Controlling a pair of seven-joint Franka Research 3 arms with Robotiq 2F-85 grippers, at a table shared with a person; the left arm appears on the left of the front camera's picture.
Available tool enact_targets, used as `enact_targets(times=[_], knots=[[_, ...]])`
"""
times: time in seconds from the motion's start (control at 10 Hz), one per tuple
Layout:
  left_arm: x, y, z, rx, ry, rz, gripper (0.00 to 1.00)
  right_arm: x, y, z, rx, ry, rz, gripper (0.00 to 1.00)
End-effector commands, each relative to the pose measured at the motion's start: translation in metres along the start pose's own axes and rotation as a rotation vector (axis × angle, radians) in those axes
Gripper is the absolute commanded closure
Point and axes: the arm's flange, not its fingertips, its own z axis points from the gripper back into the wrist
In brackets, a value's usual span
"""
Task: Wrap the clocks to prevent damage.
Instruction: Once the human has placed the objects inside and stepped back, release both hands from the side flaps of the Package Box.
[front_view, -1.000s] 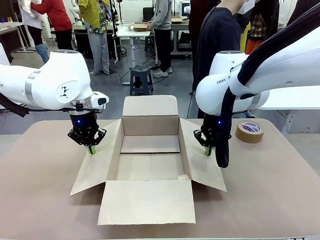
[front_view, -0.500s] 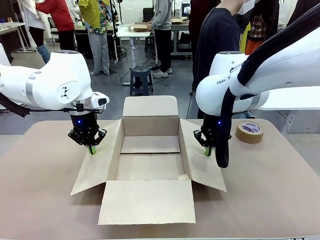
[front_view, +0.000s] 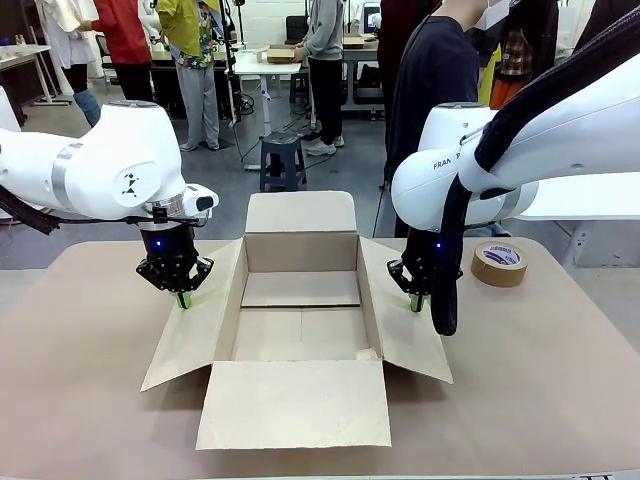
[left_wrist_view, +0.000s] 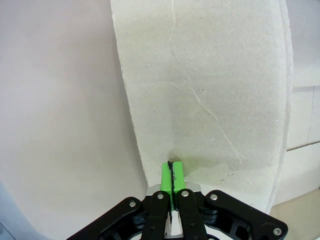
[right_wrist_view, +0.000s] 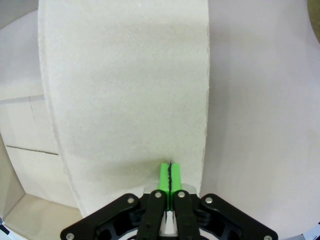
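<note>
The clocks are out of view. An open cardboard box (front_view: 300, 335) stands mid-table with all its flaps spread. My left gripper (front_view: 182, 299) is shut, its green tips resting on the left flap (front_view: 195, 330) near that flap's outer edge. In the left wrist view the left gripper's (left_wrist_view: 171, 167) pads meet with nothing between them, against the flap (left_wrist_view: 210, 90). My right gripper (front_view: 416, 302) is shut too, its tips down on the right flap (front_view: 405, 340). The right wrist view shows the right gripper's (right_wrist_view: 170, 172) pads pressed together on that flap (right_wrist_view: 130, 90).
A brown tape roll (front_view: 499, 262) lies on the table at the back right. A person in a dark top (front_view: 435, 70) stands at the far side behind the box. A small pale scrap (front_view: 368, 352) sits in the box's front right corner.
</note>
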Motion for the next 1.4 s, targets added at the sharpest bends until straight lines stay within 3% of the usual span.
enact_targets(times=[0.0,1.3], knots=[[-0.0009,0.0011,-0.0007,0.015,0.004,0.003,1.00,-0.0001,-0.0005,-0.0013,-0.001,0.002,-0.003,0.99],[-0.0009,0.0011,-0.0007,0.015,0.004,0.003,1.00,-0.0001,-0.0005,-0.0013,-0.001,0.002,-0.003,0.99]])
